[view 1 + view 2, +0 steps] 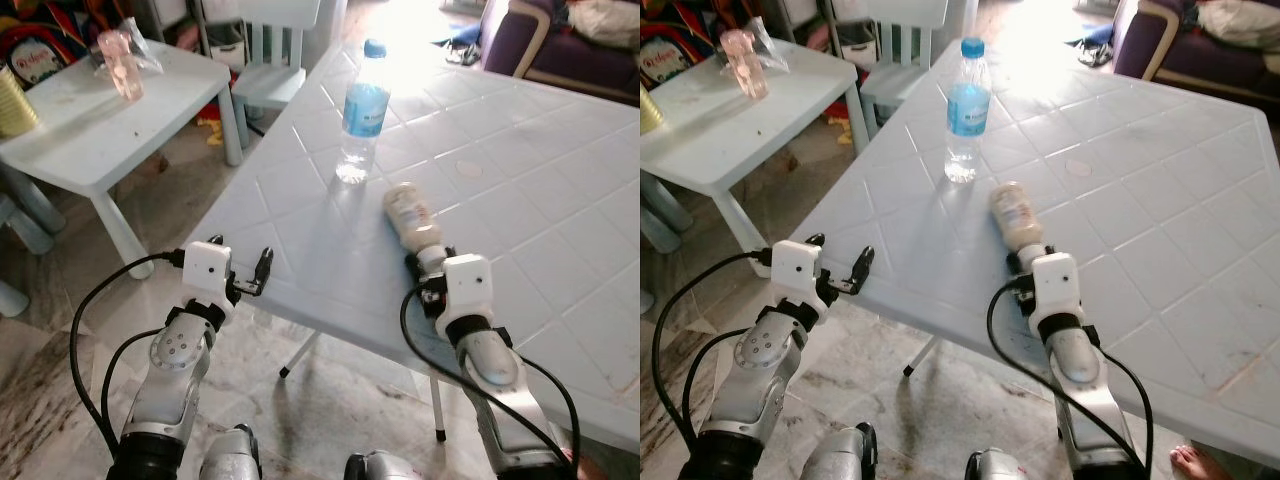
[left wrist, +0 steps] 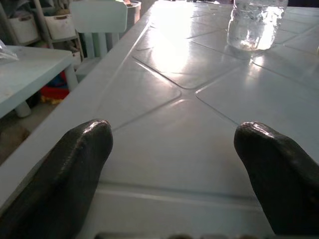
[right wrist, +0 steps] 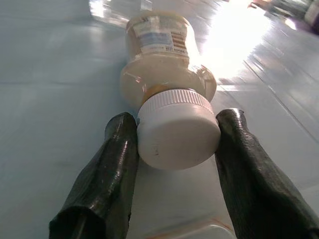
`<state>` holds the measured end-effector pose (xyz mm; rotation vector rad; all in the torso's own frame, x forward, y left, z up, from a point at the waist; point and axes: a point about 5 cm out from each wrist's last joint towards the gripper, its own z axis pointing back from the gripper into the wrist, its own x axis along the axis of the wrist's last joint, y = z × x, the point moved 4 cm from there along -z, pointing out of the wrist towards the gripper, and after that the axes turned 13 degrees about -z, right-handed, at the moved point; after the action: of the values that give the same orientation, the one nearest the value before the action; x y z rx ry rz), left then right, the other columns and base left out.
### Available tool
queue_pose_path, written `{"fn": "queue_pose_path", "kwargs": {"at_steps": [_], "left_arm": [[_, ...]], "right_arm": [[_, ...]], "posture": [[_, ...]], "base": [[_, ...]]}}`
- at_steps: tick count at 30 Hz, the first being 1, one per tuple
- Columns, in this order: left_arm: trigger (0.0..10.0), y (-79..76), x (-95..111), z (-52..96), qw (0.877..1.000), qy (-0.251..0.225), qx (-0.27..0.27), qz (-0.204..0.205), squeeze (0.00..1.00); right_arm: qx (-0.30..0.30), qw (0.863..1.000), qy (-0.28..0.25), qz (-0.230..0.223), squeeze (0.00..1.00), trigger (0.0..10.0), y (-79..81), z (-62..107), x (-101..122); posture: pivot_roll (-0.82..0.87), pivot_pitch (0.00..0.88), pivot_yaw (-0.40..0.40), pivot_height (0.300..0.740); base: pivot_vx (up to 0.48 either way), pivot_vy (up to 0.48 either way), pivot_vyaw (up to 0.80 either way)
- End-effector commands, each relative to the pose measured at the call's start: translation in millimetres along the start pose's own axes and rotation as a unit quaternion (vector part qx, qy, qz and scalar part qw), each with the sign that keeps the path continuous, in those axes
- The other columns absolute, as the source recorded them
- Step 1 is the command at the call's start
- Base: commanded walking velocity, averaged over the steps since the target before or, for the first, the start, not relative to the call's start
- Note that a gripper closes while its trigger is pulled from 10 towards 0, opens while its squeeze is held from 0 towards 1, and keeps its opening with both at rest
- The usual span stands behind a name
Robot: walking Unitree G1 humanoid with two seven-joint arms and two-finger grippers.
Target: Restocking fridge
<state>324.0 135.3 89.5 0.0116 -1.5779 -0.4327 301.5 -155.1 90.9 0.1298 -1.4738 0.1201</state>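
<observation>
head pair downward over table (image 1: 300, 210)

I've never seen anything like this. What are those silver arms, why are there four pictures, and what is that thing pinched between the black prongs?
It is a humanoid robot. Two pictures come from cameras in its head, looking down at its arms; the other two come from a camera on each wrist. On the pale table a water bottle stands upright and a creamy sauce bottle lies on its side. The right gripper has its fingers against both sides of that bottle's white cap. The left gripper is open at the table's edge, holding nothing.
</observation>
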Motion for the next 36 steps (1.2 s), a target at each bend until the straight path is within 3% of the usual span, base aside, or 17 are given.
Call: {"fn": "queue_pose_path", "kwargs": {"at_steps": [1, 4, 6, 13, 18, 20, 21, 24, 28, 36], "left_arm": [[10.0, 10.2, 2, -2.9, 1.000, -0.007, 0.008, -0.015, 0.00], [10.0, 14.8, 6, -5.8, 1.000, -0.013, 0.012, -0.022, 0.00], [10.0, 26.8, 22, -13.1, 0.998, -0.042, 0.028, -0.043, 0.00], [10.0, 50.6, 74, -29.2, 0.989, -0.119, 0.072, -0.053, 0.00], [10.0, 50.5, 103, -35.9, 0.983, -0.163, 0.078, -0.043, 0.00], [10.0, 35.7, 116, -39.7, 0.981, -0.183, 0.056, -0.026, 0.00], [10.0, 35.7, 116, -39.7, 0.981, -0.183, 0.056, -0.026, 0.00], [10.0, 16.5, 116, -40.3, 0.982, -0.185, 0.021, -0.018, 0.00], [10.0, -3.3, 109, -39.0, 0.984, -0.177, -0.024, -0.004, 0.00], [10.0, -24.5, 91, -33.2, 0.986, -0.150, -0.074, 0.007, 0.00]], "right_arm": [[0.060, 0.998, -0.016, 0.021, 0.00, 0.0, 16.7, 5.1, 18], [0.088, 0.996, -0.009, 0.027, 0.00, 0.0, 22.7, 8.0, 21], [0.149, 0.988, -0.004, 0.034, 0.00, 0.0, 32.2, 10.6, 30], [0.214, 0.976, -0.014, 0.030, 0.00, 0.0, 34.8, 5.3, 50], [0.257, 0.966, 0.003, 0.010, 0.00, 0.0, 38.8, 6.5, 55], [0.308, 0.951, 0.012, 0.002, 0.00, 0.0, 48.6, 12.9, 57], [0.308, 0.951, 0.012, 0.002, 0.00, 0.0, 48.6, 12.9, 57], [0.340, 0.940, 0.009, -0.014, 0.00, 0.0, 58.0, 17.6, 62], [0.335, 0.942, -0.009, -0.019, 0.00, 0.0, 57.3, 12.2, 69], [0.329, 0.942, -0.062, -0.032, 0.00, 0.0, 59.1, 2.2, 95]], "posture": [[0.04, 0.094, -0.022, 0.740], [0.03, 0.089, -0.021, 0.740], [0.02, 0.082, -0.022, 0.740], [0.02, 0.071, -0.033, 0.740], [0.03, 0.068, -0.038, 0.740], [0.03, 0.069, -0.041, 0.740], [0.03, 0.069, -0.041, 0.740], [0.03, 0.069, -0.041, 0.740], [0.02, 0.064, -0.042, 0.740], [0.03, 0.056, -0.045, 0.740]], "base": [[0.000, 0.000, 0.00], [0.000, 0.000, 0.00], [0.000, 0.000, 0.00], [0.000, 0.000, 0.00], [0.000, 0.000, 0.00], [0.000, 0.000, 0.00], [0.000, 0.000, 0.00], [0.000, 0.000, 0.00], [0.000, 0.000, 0.00], [0.000, 0.000, 0.00]]}}
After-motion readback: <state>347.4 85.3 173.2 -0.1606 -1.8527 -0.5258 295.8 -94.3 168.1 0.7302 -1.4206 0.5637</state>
